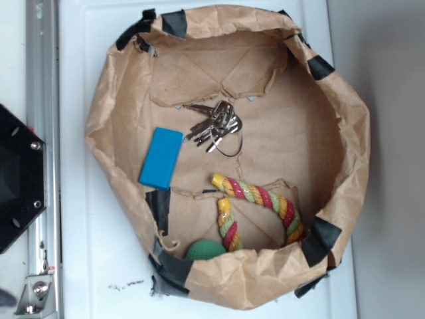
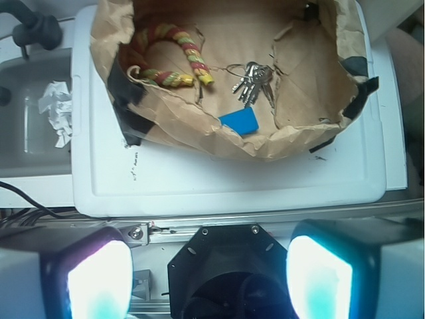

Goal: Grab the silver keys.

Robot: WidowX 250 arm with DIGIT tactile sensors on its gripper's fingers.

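A white table (image 1: 93,266) beside a metal rail (image 1: 41,80), with a clear bin (image 2: 26,133) holding crumpled paper (image 2: 58,109)

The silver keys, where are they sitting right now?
In the exterior view the silver keys lie on the floor of the brown paper bowl, near its middle, just right of the blue block and above the rope toy.

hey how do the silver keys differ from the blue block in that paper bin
The silver keys are shiny metal; the blue block is matte blue. The keys are a loose fanned bunch on a wire ring; the block is one flat rectangle. In the wrist view the keys show whole, while the block is partly hidden by the bin's rim. Both lie apart on the paper floor, similar in length.
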